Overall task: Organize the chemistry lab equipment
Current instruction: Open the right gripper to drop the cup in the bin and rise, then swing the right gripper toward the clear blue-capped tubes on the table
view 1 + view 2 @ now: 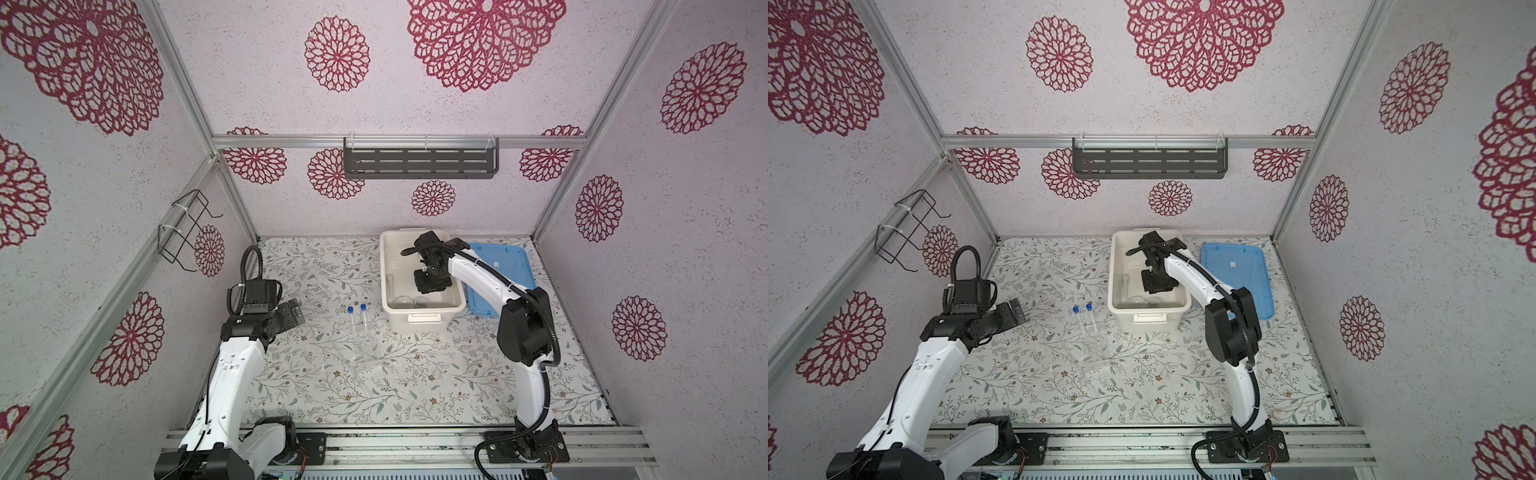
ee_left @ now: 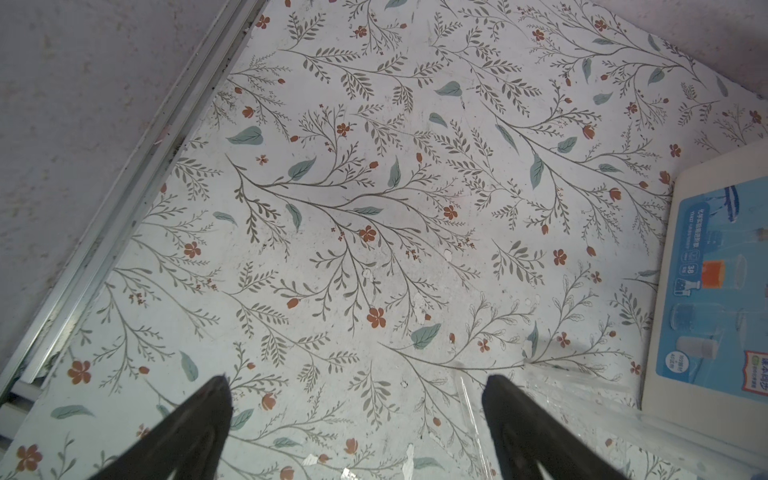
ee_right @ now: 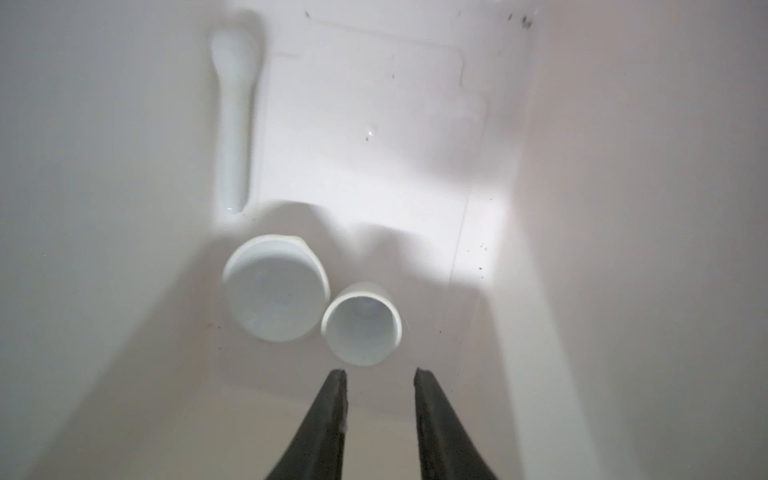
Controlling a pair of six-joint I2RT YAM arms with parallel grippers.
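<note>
Two slim clear tubes with blue caps [image 1: 358,321] [image 1: 1082,321] stand upright in the clear plastic tube stand [image 1: 365,349] [image 1: 1090,349] mid-table. My left gripper [image 1: 294,314] [image 1: 1013,311] [image 2: 355,380] hangs wide open and empty to their left. My right gripper [image 1: 428,291] [image 3: 380,372] reaches down into the white tub [image 1: 424,309]. Its jaws are open a little with nothing between them. On the tub floor lie the pestle [image 3: 235,124], the white bowl [image 3: 274,303] and the smaller white dish [image 3: 361,328]. The dish sits just beyond my right fingertips, apart from them.
The tub's blue lid [image 1: 503,270] [image 1: 1237,274] lies flat to the right of the tub. A dark slotted shelf [image 1: 419,162] hangs on the back wall and a wire basket [image 1: 187,228] on the left wall. The tub's labelled side [image 2: 715,291] shows in the left wrist view.
</note>
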